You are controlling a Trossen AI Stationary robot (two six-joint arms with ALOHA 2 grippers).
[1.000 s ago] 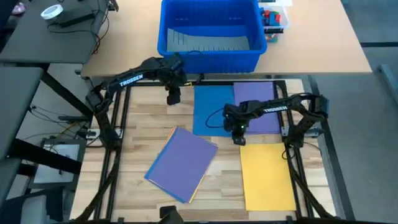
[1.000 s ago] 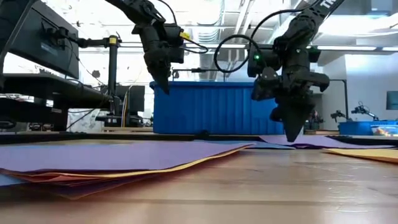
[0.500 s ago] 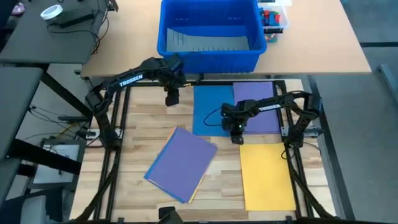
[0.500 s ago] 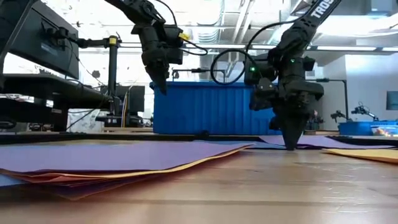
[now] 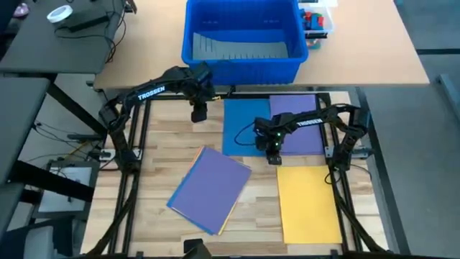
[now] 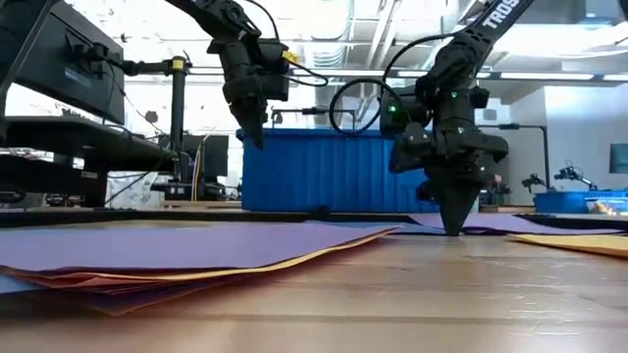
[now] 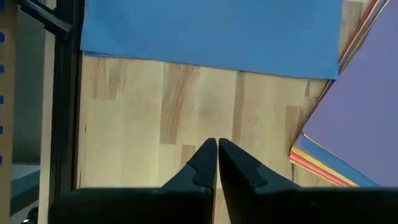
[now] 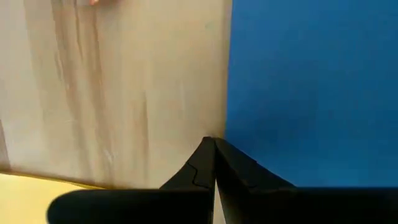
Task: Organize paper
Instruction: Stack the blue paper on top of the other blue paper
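Note:
A blue sheet of paper (image 5: 244,128) lies flat at the far middle of the table, with a purple sheet (image 5: 298,115) overlapping its right side. A yellow sheet (image 5: 309,205) lies near right. A slanted stack of paper with purple on top (image 5: 210,188) lies near the middle. My right gripper (image 5: 274,158) is shut and down at the blue sheet's near edge. My left gripper (image 5: 199,115) is shut and hangs high over bare wood (image 7: 155,112), left of the blue sheet. My right gripper sets its shut fingertips (image 8: 205,152) on the blue sheet's near edge (image 8: 231,127), close to the near right corner. The fingers point down from above (image 6: 453,230). The sheet lies flat on the table.
A big blue bin (image 5: 243,36) stands on the desk beyond the table's far edge. The black frame rail (image 5: 287,92) runs along the far side. Bare wood (image 5: 165,137) shows on the left between the stack and the left arm.
My right gripper has come down from a little above the table until its tips meet the surface, drifting slightly toward the table's left. The sheets have stayed where they were.

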